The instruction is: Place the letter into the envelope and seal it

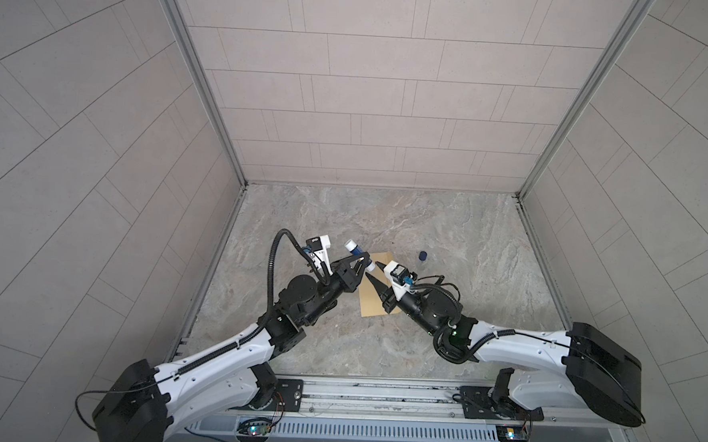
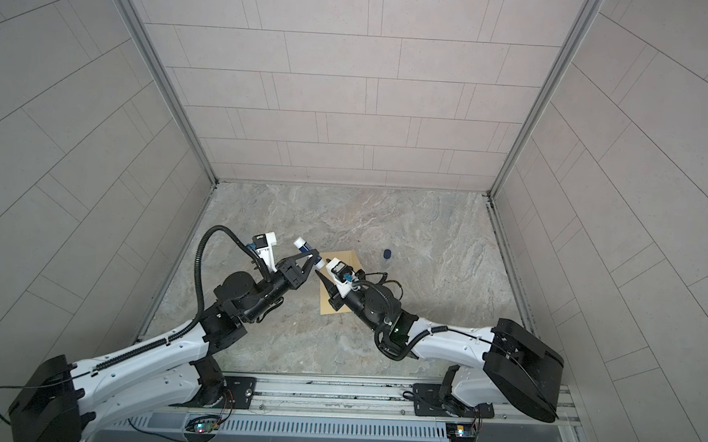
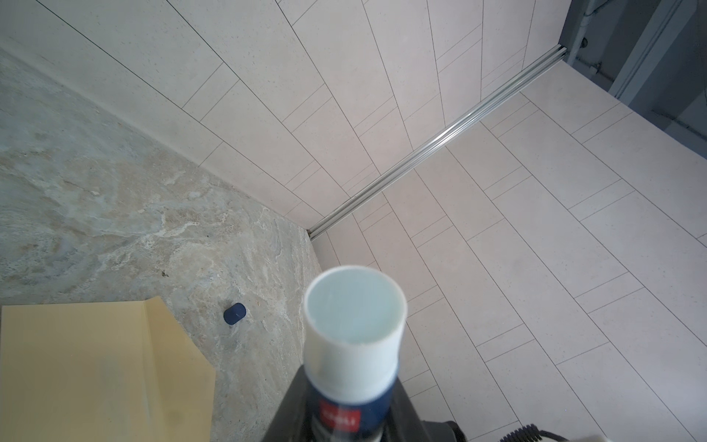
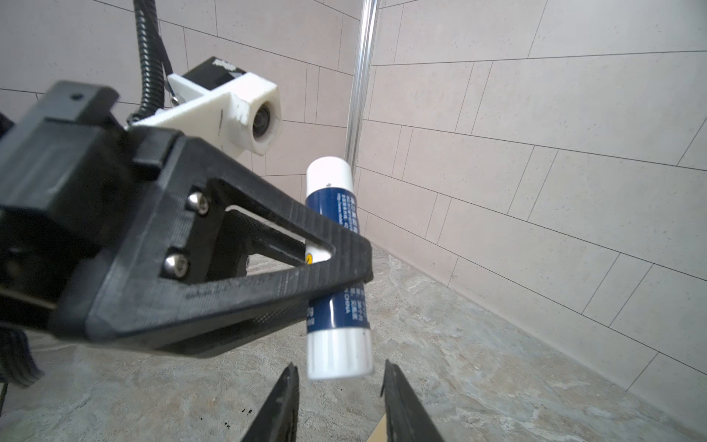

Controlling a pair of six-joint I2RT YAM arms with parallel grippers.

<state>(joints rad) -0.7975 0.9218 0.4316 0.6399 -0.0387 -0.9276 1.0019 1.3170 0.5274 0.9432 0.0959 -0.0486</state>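
Glue stick (image 1: 357,252): navy body with white ends, a red logo patch and small white print; it is off the desk and tilted, seen in both top views (image 2: 306,248).
Open end (image 3: 354,310): white tube rim, pale bluish glue inside, no cap on it.
Lower end (image 4: 338,352): plain white, clear of the desk.
Cap (image 1: 423,256): small, dark blue, on the desk, well apart from the glue stick (image 3: 234,313).
Desk (image 1: 447,235): grey-beige marbled surface, with a few dark specks (image 3: 164,273).
Walls (image 1: 372,85): pale tiled panels on three sides.
Corner posts (image 1: 197,76): silver aluminium profiles.
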